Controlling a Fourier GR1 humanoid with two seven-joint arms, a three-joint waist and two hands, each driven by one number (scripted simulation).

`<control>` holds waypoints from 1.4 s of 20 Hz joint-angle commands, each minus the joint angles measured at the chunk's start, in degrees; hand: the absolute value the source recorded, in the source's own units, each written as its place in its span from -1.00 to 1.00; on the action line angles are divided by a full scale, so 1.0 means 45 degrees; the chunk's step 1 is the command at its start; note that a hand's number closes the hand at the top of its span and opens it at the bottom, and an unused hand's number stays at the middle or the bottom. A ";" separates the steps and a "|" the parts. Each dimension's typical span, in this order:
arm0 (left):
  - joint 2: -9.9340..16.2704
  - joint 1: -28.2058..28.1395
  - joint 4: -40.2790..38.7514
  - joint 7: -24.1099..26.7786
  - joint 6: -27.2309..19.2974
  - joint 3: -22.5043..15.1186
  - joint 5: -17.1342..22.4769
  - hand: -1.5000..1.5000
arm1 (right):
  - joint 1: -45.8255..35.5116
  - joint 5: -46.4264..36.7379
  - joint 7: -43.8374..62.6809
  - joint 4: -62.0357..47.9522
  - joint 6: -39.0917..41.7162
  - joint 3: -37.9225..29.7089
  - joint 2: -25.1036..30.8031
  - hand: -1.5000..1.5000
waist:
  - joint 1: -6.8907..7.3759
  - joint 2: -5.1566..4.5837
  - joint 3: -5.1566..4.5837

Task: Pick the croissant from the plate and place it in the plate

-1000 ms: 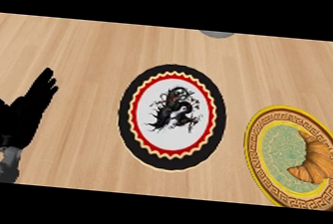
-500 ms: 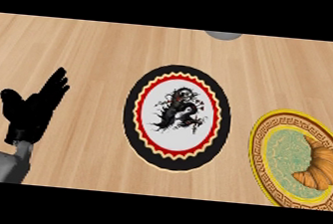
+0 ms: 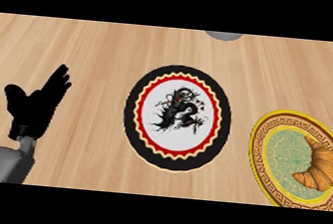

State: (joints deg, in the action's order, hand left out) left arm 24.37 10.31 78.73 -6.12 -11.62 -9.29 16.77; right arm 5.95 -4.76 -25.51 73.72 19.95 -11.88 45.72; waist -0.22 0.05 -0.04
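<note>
- At the left of the frame, the left hand (image 3: 33,106) stands above its grey forearm with fingers straight and released, grasping nothing. It looks parked at rest, well apart from both plates, which suggests it has no part in the pick.
- In the middle lies the black-rimmed plate (image 3: 137,131), with a red scalloped ring and a dark dragon figure on white. Nothing sits on it, so I judge it to be the place where the croissant should go.
- At the top edge, slightly right of centre, a small grey object (image 3: 224,35) is cut off; what it is cannot be told.
- At the lower right, the yellow-rimmed plate (image 3: 259,142) with a green centre runs off the frame's edge. The croissant (image 3: 322,167) rests on its right part, not yet lifted.
- Its long axis runs steeply from upper left down to lower right, one tip pointing toward the frame's upper middle.
- The right hand does not show, so its fingers cannot be told.
</note>
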 commanded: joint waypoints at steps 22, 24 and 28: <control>-0.1446 0.0111 -0.0182 -0.0243 0.0956 0.1165 -0.1650 0.00 | -0.1875 -0.5470 0.4397 0.0758 0.1321 0.1981 -0.1568 -1.00 | 0.0047 -0.0011 0.0007; -0.0718 -0.0429 -0.0156 -0.0026 0.1885 0.1923 -0.1139 0.00 | -0.2080 -0.5613 0.3868 0.0385 0.1361 0.1688 -0.1354 -1.00 | 0.0078 -0.0015 0.0008; -0.1592 -0.0232 0.0281 -0.0432 0.1195 0.1693 -0.1972 0.00 | -0.2804 -0.6373 0.4098 -0.0188 0.1559 0.1648 -0.1781 -1.00 | 0.0091 -0.0015 0.0010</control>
State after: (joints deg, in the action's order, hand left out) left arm 17.81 9.42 79.41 -7.33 -6.98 -3.19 8.75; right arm -2.48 -30.29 -6.83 76.60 26.51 -4.55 39.20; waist 0.03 0.01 0.00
